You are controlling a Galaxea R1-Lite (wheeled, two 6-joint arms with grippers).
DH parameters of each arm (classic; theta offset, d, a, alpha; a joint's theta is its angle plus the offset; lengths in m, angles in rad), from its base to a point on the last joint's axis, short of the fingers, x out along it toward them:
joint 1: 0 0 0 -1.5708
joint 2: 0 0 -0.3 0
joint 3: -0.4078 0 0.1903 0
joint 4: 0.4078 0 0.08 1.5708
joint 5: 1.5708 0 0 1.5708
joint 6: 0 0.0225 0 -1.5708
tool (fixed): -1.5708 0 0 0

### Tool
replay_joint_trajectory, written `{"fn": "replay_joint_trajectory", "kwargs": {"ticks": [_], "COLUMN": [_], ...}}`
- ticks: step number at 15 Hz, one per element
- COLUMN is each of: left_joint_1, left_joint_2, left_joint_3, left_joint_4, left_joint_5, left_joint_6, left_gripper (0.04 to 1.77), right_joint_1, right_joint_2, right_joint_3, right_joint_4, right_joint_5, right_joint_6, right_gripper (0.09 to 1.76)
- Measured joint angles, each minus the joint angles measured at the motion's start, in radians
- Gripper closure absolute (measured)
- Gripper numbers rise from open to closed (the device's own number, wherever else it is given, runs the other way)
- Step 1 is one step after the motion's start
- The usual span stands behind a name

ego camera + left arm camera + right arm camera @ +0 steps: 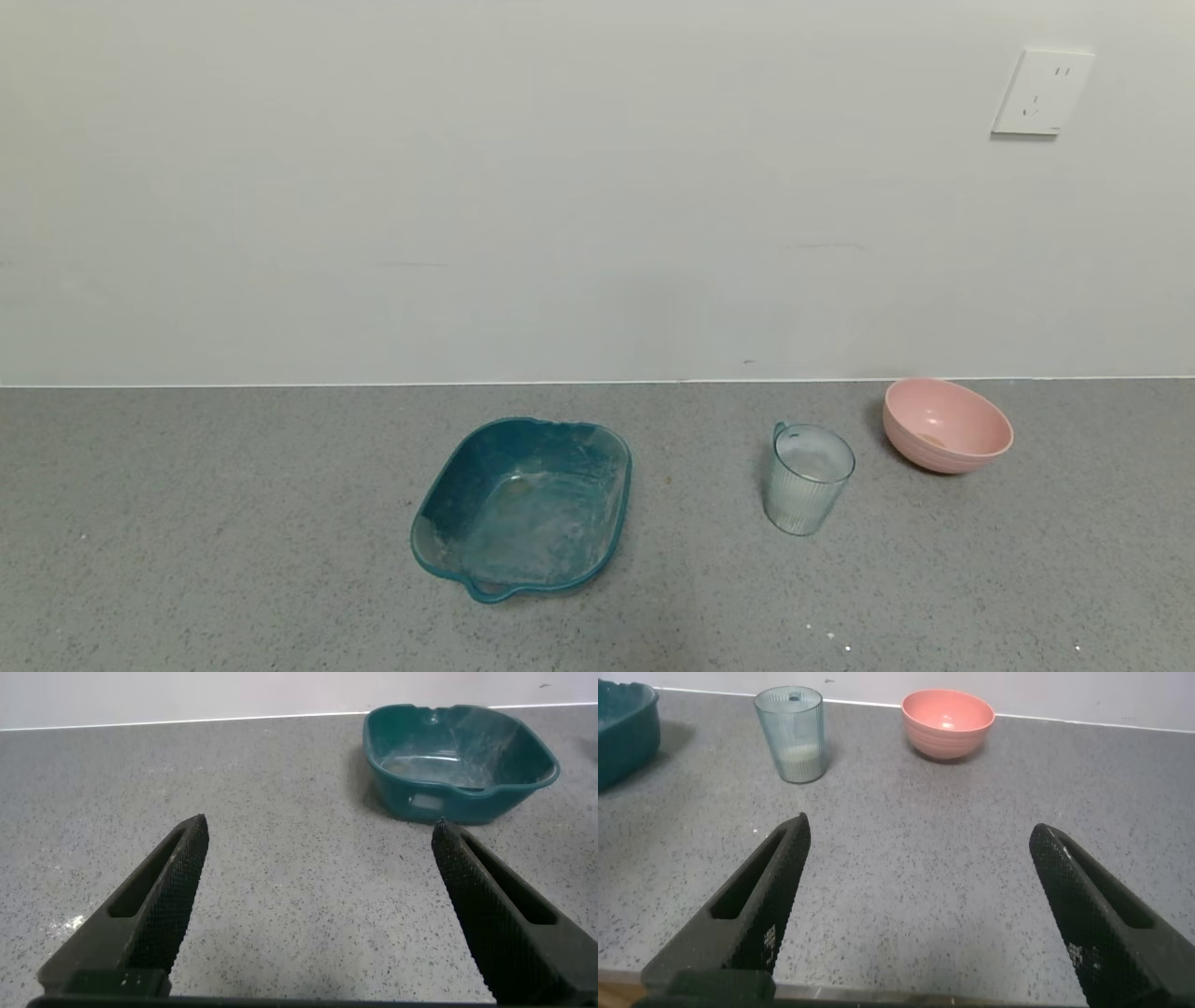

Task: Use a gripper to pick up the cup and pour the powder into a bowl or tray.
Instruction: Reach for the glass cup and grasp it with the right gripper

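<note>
Nothing has started yet, by the look of it. Nearest me, both arms sit low and back from the work, out of the head camera's sight: the right gripper [915,905] hangs over bare grey counter [233,523] with its black fingers spread wide and nothing between them, and the left gripper [318,905] is the same, wide open and empty, facing the teal tray [460,761]. Further out from the right gripper stands the cup [790,734], upright on the counter, ribbed and pale blue-green, with a shallow layer of whitish powder [798,763] showing through at the bottom. Just beyond and to the robot's right of it, apart from it, is the pink bowl [948,722], close to the wall [560,187], with perhaps a faint trace of something inside. So the whole job seems left to do: reach for the cup, grip it, carry it over the bowl and tip it. The right arm looks the better placed.
</note>
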Motion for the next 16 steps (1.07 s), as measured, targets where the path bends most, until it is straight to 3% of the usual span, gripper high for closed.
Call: {"fn": "replay_joint_trajectory", "kwargs": {"ticks": [5,11,16], "left_joint_1": [0.000,0.000,0.000], "left_joint_2": [0.000,0.000,0.000], "left_joint_3": [0.000,0.000,0.000], "left_joint_4": [0.000,0.000,0.000], "left_joint_5": [0.000,0.000,0.000], "left_joint_6": [0.000,0.000,0.000], "left_gripper": [0.09,0.09,0.09], "right_joint_1": [0.004,0.020,0.024], "right_joint_2": [0.107,0.374,0.647], "right_joint_3": [-0.145,-0.321,-0.398], "right_joint_4": [0.136,0.152,0.129], "right_joint_5": [0.013,0.070,0.118], "right_joint_6": [0.000,-0.001,-0.005], "right_gripper": [0.14,0.14,0.14]}}
